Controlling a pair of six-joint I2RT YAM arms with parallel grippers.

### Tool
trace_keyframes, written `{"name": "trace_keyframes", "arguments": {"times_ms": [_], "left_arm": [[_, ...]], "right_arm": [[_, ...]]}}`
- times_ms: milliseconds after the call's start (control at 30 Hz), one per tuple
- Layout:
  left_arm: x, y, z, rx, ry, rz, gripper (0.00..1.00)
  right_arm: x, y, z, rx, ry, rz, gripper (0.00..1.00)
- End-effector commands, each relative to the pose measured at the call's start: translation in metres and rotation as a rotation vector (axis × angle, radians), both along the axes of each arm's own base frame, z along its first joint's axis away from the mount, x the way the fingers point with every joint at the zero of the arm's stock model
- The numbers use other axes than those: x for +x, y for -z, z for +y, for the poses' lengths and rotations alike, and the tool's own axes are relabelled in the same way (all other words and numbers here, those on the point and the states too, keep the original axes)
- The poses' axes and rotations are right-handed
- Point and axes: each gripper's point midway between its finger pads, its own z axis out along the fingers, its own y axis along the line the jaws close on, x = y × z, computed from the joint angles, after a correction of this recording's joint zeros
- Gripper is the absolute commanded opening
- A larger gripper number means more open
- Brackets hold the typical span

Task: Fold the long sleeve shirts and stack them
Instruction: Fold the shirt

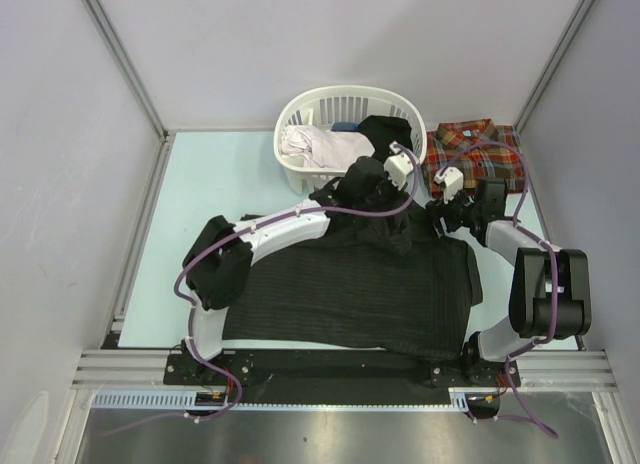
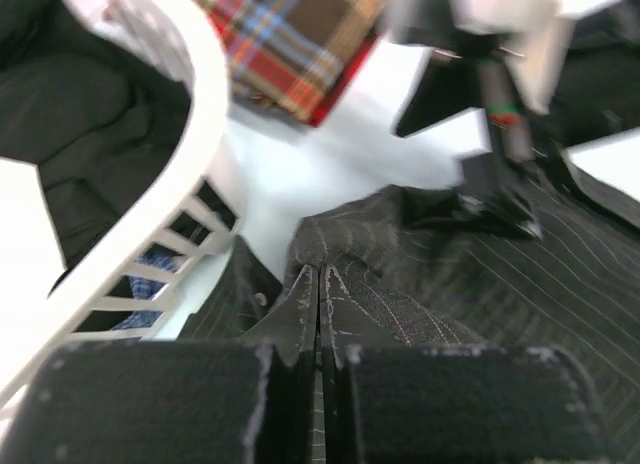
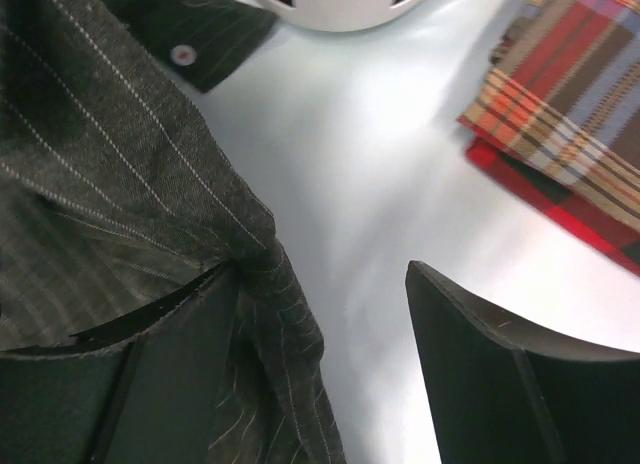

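Note:
The black pinstriped shirt [image 1: 350,284] lies spread across the middle of the table, its far edge bunched up. My left gripper [image 1: 370,187] is at that bunched edge, shut on a fold of the shirt [image 2: 400,284]; the left wrist view shows the fingertips [image 2: 318,284] pinching cloth. My right gripper [image 1: 441,219] is open at the shirt's far right corner. In the right wrist view its left finger [image 3: 170,334] lies against the cloth edge [image 3: 280,284] and the other finger [image 3: 470,344] is over bare table. The plaid shirt [image 1: 475,154] lies folded at the back right.
A white laundry basket [image 1: 300,109] holding pale and dark clothes stands at the back centre, just behind my left gripper; its rim shows in the left wrist view [image 2: 200,104]. Grey walls enclose the table on three sides.

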Motion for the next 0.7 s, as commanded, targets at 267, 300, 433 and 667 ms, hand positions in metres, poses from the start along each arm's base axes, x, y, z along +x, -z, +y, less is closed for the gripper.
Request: {"name": "trace_keyframes", "arguments": {"times_ms": [267,300,433,667], "left_arm": [[0.042,-0.034,-0.001,-0.155,-0.106,0.068,0.03],[0.043,-0.035,-0.003,-0.158,-0.097,0.070,0.00],[0.048,-0.042,-0.006,-0.174,-0.092,0.069,0.00],[0.057,-0.045,-0.003,-0.198,-0.109,0.089,0.00]], "right_arm": [[0.006,-0.031,-0.009,-0.019,-0.034,-0.176,0.72],[0.006,-0.031,-0.001,-0.016,-0.052,-0.182,0.72],[0.009,-0.033,0.016,-0.021,-0.081,-0.210,0.72],[0.022,-0.033,0.032,-0.058,-0.072,-0.274,0.73]]}}
